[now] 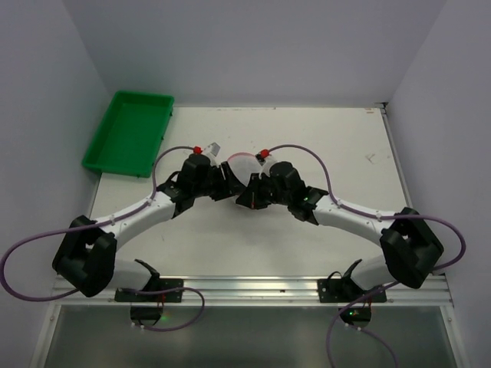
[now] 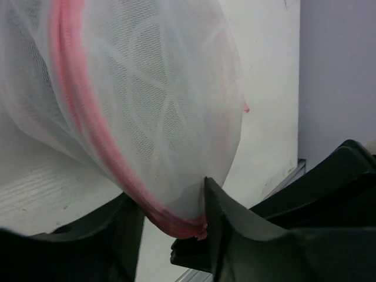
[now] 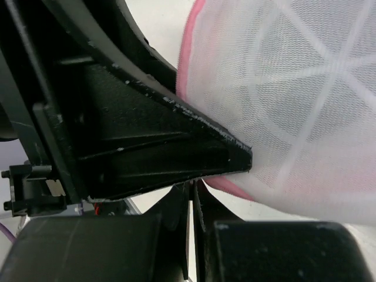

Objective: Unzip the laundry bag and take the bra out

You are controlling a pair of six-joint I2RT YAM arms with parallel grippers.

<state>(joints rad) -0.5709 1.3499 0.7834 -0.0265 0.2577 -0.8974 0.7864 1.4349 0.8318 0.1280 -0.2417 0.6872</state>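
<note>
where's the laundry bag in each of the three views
Top view: the laundry bag sits mid-table, to the lower right of the green tray.
Left wrist view: it fills the upper left.
Right wrist view: it fills the right side.
Shared landmark: the white table under it.
</note>
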